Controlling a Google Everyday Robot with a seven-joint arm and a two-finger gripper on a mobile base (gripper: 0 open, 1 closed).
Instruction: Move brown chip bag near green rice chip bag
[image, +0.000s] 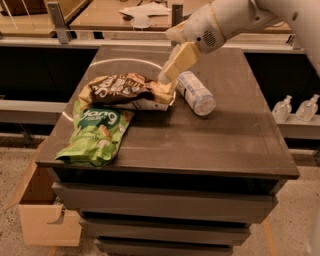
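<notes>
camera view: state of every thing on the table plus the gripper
brown chip bag: lying flat, crinkled, right by the green bag's top end
green rice chip bag: lying flat at the table's front left edge
clear bottle: on its side
gripper: angled down at the brown bag's right end
</notes>
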